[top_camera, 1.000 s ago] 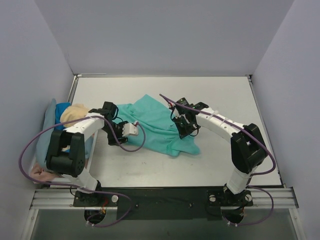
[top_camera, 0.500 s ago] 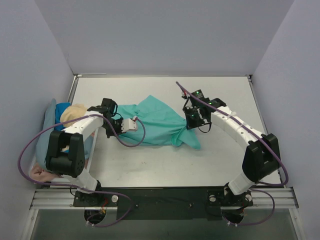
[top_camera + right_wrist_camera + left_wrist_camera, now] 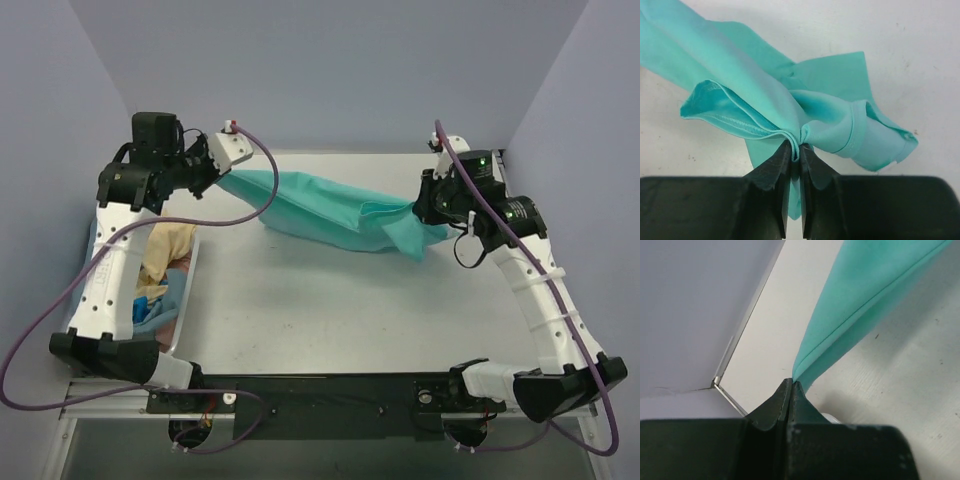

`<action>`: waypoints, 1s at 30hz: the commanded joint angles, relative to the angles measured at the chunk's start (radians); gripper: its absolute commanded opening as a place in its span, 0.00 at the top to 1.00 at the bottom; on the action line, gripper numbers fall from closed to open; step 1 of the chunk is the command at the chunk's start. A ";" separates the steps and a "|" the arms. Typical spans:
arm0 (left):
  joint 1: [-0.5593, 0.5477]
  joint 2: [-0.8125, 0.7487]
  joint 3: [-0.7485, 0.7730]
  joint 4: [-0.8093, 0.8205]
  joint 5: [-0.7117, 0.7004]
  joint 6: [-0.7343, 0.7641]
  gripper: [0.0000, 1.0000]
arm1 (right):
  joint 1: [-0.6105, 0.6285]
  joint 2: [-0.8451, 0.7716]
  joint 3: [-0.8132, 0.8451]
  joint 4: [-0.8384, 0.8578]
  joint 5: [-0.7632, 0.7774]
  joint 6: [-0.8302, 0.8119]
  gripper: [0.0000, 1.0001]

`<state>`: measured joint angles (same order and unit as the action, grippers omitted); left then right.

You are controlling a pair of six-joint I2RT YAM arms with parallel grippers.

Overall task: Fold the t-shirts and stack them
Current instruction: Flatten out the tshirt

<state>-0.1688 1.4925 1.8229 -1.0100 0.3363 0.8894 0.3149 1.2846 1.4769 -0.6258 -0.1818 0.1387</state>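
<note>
Where top view shows teal-green t-shirt (image 3: 320, 207) stretched | wrists: left end effector (image 3: 791, 383); right end effector (image 3: 799, 146) clamp it

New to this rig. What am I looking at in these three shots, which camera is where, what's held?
Two robot arms, the left arm and the right arm, are bolted at the near edge of a white table. The wide picture comes from a fixed camera above and behind them; the close-ups come from a camera on each wrist. The left end effector and the right end effector are each shut on one end of a teal-green t-shirt, stretched between them. More t-shirts lie piled at the table's left edge.
</note>
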 commanded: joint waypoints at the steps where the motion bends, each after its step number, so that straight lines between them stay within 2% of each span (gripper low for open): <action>1: 0.005 -0.093 -0.084 -0.073 0.115 -0.121 1.00 | 0.006 -0.056 -0.087 -0.089 0.070 -0.063 0.92; 4: -0.011 -0.135 -0.337 -0.017 0.104 -0.129 1.00 | 0.145 -0.047 -0.150 -0.143 0.074 -0.086 0.90; 5: -0.012 -0.161 -0.397 -0.006 0.093 -0.113 1.00 | 0.238 -0.042 -0.202 -0.158 0.074 -0.094 0.88; 7: -0.011 -0.204 -0.546 0.045 0.076 -0.101 1.00 | 0.335 -0.050 -0.304 -0.152 0.026 -0.068 0.82; 8: -0.014 -0.213 -0.627 0.063 0.072 -0.093 1.00 | 0.358 -0.054 -0.382 -0.141 -0.002 -0.056 0.74; 10: -0.011 -0.230 -0.715 0.073 0.073 -0.087 1.00 | 0.449 -0.065 -0.465 -0.115 -0.088 -0.025 0.62; 13: -0.009 -0.238 -0.793 0.088 0.054 -0.079 1.00 | 0.635 -0.022 -0.478 -0.199 -0.205 0.004 0.54; 15: -0.011 -0.233 -0.836 0.102 0.029 -0.073 1.00 | 0.697 0.001 -0.472 -0.232 -0.202 0.041 0.53; 17: -0.008 -0.235 -0.846 0.103 0.021 -0.067 1.00 | 0.696 -0.019 -0.493 -0.218 -0.120 0.093 0.50; 19: -0.009 -0.239 -0.847 0.103 0.020 -0.063 1.00 | 0.644 -0.051 -0.535 -0.186 -0.050 0.154 0.48; 22: -0.009 -0.250 -0.847 0.103 0.020 -0.061 1.00 | 0.489 -0.100 -0.613 -0.106 -0.019 0.283 0.52; 24: -0.009 -0.255 -0.850 0.097 0.020 -0.060 1.00 | 0.490 -0.123 -0.639 -0.089 0.054 0.320 0.53; 27: -0.008 -0.259 -0.861 0.097 0.017 -0.063 1.00 | 0.463 -0.133 -0.696 -0.091 0.155 0.436 0.48; 30: -0.009 -0.268 -0.872 0.111 0.015 -0.075 1.00 | 0.370 -0.130 -0.754 -0.074 0.215 0.557 0.47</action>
<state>-0.1795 1.2564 0.9630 -0.9318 0.3466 0.8169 0.7673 1.1637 0.7868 -0.6952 -0.1211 0.4934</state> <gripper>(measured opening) 0.019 0.525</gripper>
